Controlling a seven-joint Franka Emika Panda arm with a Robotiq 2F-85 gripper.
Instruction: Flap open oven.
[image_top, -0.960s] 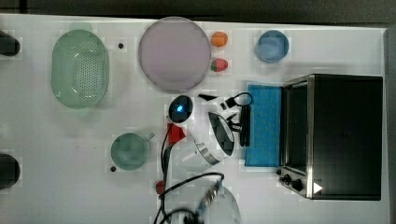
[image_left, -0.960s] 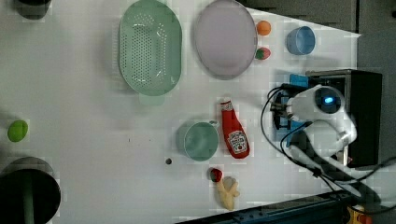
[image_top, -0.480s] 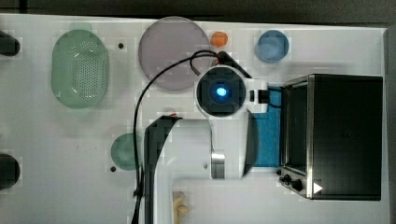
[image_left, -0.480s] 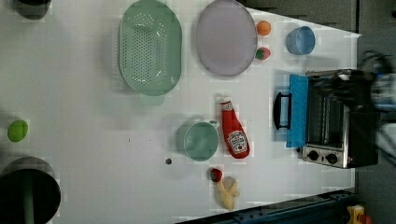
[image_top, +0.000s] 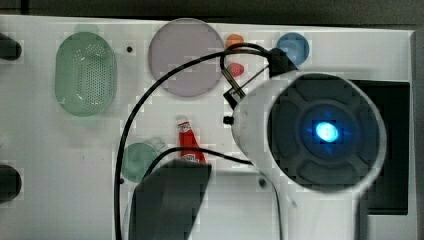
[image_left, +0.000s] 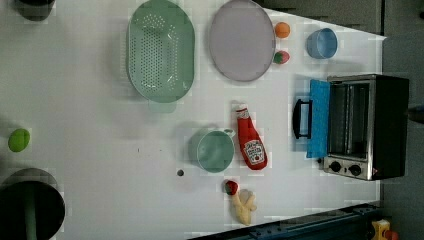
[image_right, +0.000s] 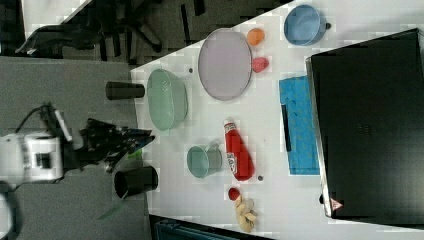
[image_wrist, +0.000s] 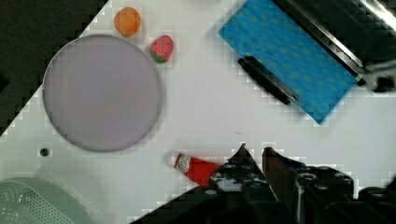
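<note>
The oven (image_left: 367, 127) stands at the left view's right edge of the worktop (image_left: 100, 140). Its blue door (image_left: 319, 118) lies folded down flat, handle (image_left: 299, 118) outermost, cavity exposed. A second ago the arm was bent low over that door; now the arm (image_top: 320, 132) has risen clear, and in the right view the hand (image_right: 127, 140) sits well away from the oven, off the worktop's edge. Judgement: the flap is done and this is the withdrawal.

In the wrist view the hand (image_wrist: 254, 156) holds nothing, its fingertips (image_wrist: 243, 156) close together with a narrow gap.

Near the door: a ketchup bottle (image_left: 251, 140), a cup (image_left: 214, 150), a plate (image_left: 241, 40), a colander (image_left: 160, 50).
</note>
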